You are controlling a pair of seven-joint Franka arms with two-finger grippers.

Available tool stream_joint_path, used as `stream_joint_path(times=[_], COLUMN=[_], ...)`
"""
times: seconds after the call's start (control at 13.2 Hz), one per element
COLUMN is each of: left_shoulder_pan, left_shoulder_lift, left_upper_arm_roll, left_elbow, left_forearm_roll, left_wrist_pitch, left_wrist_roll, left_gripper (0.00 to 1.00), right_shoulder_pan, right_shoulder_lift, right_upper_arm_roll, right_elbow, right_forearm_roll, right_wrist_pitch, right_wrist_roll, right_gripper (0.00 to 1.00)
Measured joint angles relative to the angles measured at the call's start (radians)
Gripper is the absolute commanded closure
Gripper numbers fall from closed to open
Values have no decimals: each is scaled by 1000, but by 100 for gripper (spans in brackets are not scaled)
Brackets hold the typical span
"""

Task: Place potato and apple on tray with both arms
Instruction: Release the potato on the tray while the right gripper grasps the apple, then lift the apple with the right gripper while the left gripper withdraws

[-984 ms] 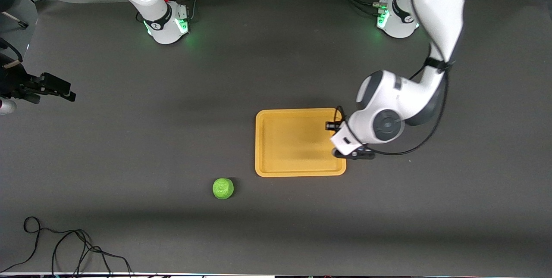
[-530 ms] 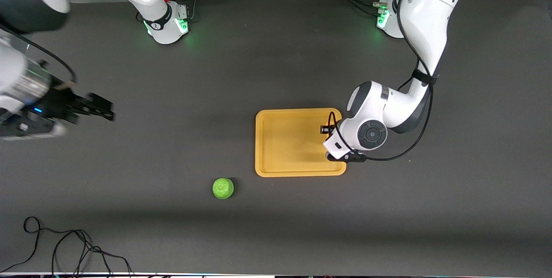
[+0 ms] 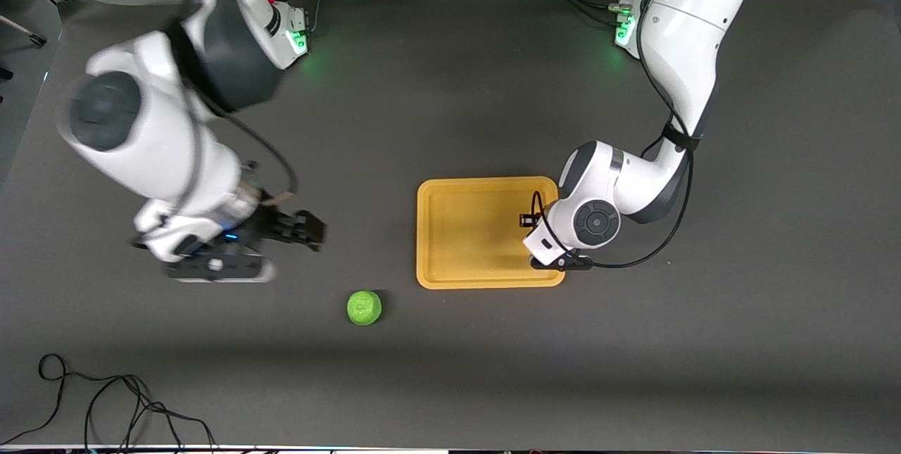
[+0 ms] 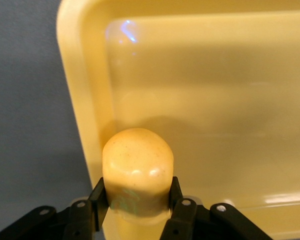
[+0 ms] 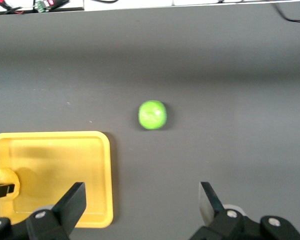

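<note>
The left gripper (image 4: 135,207) hangs low over the tray (image 3: 450,229), at about the middle of the side toward the left arm's end of the table, and its two black fingers (image 4: 99,196) pinch the potato (image 4: 137,170) from either side. In the left wrist view the potato sits between the pads just inside the tray's raised rim, with its shadow on the tray floor beneath it; whether it touches the floor cannot be told. From the front camera the left arm's wrist hides the potato and the fingers, and only the tray's bare yellow-orange floor shows beside it. The right gripper (image 5: 142,200) is over bare dark table (image 3: 450,369) toward the right arm's end, above a spot between the right arm's base and the apple (image 3: 364,307), and its fingers are spread wide with nothing between them. The apple rests on the table, nearer the front camera than the tray and apart from it, off the tray's corner toward the right arm's end. In the right wrist view the apple (image 5: 152,115) lies ahead of the spread fingers, and the tray (image 5: 102,180) shows to one side with the potato (image 5: 4,181) at its edge. A loose black cable (image 3: 105,405) lies on the table near the front camera's edge, at the right arm's end.
</note>
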Motion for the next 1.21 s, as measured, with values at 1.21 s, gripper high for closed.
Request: stream_joint_path(times=[1.21], left_shoulder_pan=[244], left_shoulder_lift=[-489], left_upper_arm_roll=[54], left_elbow=[46], left_forearm_roll=[120], left_wrist_pitch=[-347], left_wrist_roll=[187], left_gripper=[0], right_shoulder_pan=[-8], right_shoulder_lift=[434], right_upper_arm_roll=[-11], right_elbow=[-52], right_forearm_roll=[-26], right_wrist_pitch=[510], right_wrist_roll=[0], right_gripper=[0])
